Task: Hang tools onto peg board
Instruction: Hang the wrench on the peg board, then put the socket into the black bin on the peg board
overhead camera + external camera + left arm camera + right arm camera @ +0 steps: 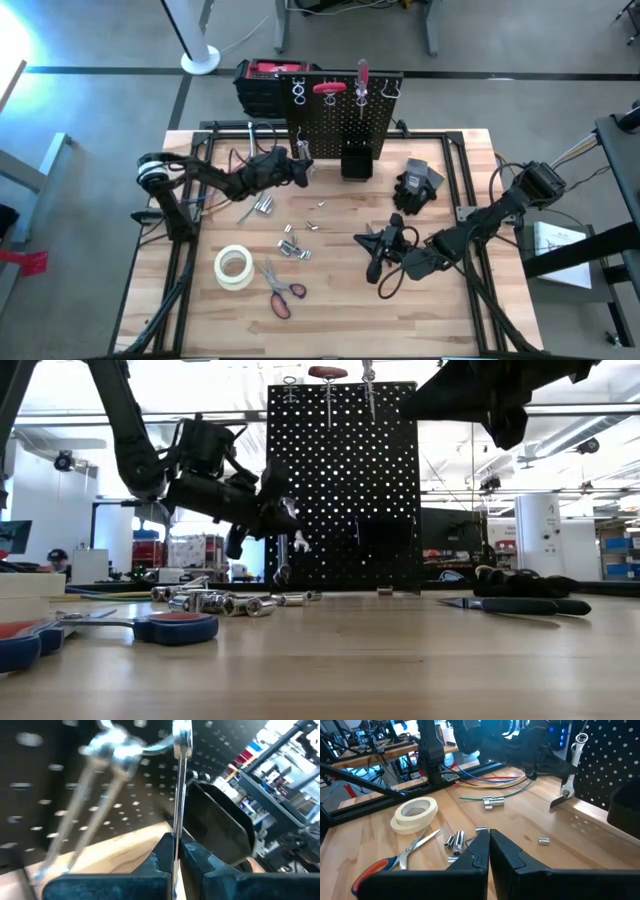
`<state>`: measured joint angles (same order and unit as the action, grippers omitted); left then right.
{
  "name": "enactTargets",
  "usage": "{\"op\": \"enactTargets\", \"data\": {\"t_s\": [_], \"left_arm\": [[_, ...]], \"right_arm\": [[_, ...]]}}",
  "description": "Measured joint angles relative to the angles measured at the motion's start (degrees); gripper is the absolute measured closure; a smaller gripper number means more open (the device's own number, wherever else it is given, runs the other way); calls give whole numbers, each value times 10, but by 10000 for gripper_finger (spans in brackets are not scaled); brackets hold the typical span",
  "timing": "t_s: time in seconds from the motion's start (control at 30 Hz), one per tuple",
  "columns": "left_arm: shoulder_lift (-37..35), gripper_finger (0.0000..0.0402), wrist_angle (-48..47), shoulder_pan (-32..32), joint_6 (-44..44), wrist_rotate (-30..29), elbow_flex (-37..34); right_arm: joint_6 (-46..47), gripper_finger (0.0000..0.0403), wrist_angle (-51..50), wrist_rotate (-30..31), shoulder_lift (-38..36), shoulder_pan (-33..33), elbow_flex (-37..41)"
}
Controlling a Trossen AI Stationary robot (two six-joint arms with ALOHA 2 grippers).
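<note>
The wooden table (340, 290) is carrying everything, and the black peg board (345, 115) is standing upright at its far edge, with a red-and-black toolbox (262, 85) behind it. Three tools are already hanging from the hooks along the board's top.

The left arm is reaching across to the board's left edge. Its left gripper (300, 172) is pinching a thin silver wrench (181, 780) between its fingers, holding it on end right in front of the holes, with a silver hook blurred just beside it. The right arm is waiting high over the right side of the table, its right gripper (378, 265) pressed shut on nothing, with black-handled pliers (385, 240) lying just beside it.

A roll of white tape (234, 267) and red-handled scissors (280, 292) are lying toward the near left. A scatter of small silver sockets (290, 245) is sitting mid-table, and a black glove (418, 186) is lying near the board's small bin (355, 163).

The risk looks like this: the wrench is being gripped by a narrow edge, so a bump against the hook or board could twist it in the fingers. Letting go before the ring is seated over the hook would probably drop it onto the table.
</note>
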<state>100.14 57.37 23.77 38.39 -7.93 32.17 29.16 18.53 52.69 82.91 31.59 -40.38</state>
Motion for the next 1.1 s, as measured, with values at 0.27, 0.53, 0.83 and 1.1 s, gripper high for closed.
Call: {"op": "enactTargets", "data": {"t_s": [0.27, 0.53, 0.83, 1.1], "left_arm": [[0, 401, -3, 10, 18, 18, -2], [0, 348, -48, 10, 22, 22, -11], [-11, 300, -57, 10, -41, 73, -30], [-49, 295, -1, -5, -55, 69, -104]], "right_arm": [[8, 403, -8, 0, 0, 0, 0], [3, 392, -48, 15, 0, -4, 0], [49, 347, -220, 78, 5, -13, 31], [239, 359, -194, 112, 30, -16, 149]]}}
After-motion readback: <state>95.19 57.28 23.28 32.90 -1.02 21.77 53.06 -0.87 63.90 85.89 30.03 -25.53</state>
